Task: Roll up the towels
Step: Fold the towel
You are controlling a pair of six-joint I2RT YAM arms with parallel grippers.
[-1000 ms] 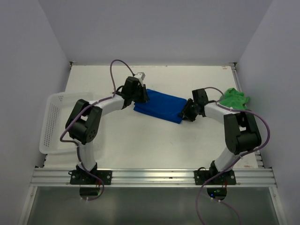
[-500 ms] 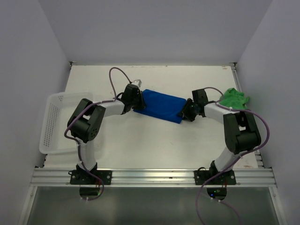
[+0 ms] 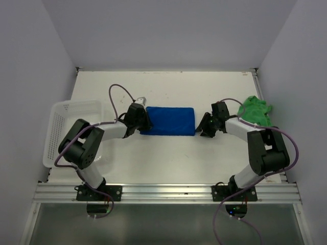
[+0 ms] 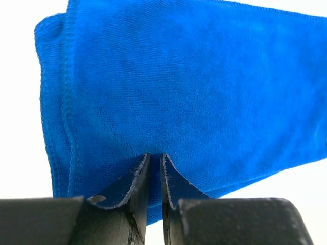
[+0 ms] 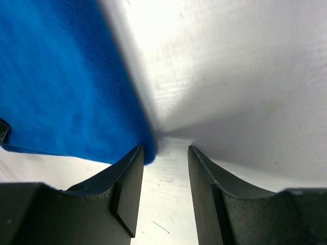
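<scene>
Robotics lab, by the look of the bench cell: bare white table point(image 3: 168, 155) boxed in by plain pale walls point(image 3: 168, 35), two robot arms point(image 3: 86, 142) bolted to an aluminium rail point(image 3: 168, 192) at the near edge, purple cables point(image 3: 119, 86) looping loose.

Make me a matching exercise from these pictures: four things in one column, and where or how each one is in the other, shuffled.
1 blue towel
2 green towel
3 white basket
4 left pincer

A crumpled, far right
B at the far left
C pinching the blue towel
D folded flat, in the middle

Pairs: 1-D, 2-A, 3-B, 4-C
</scene>
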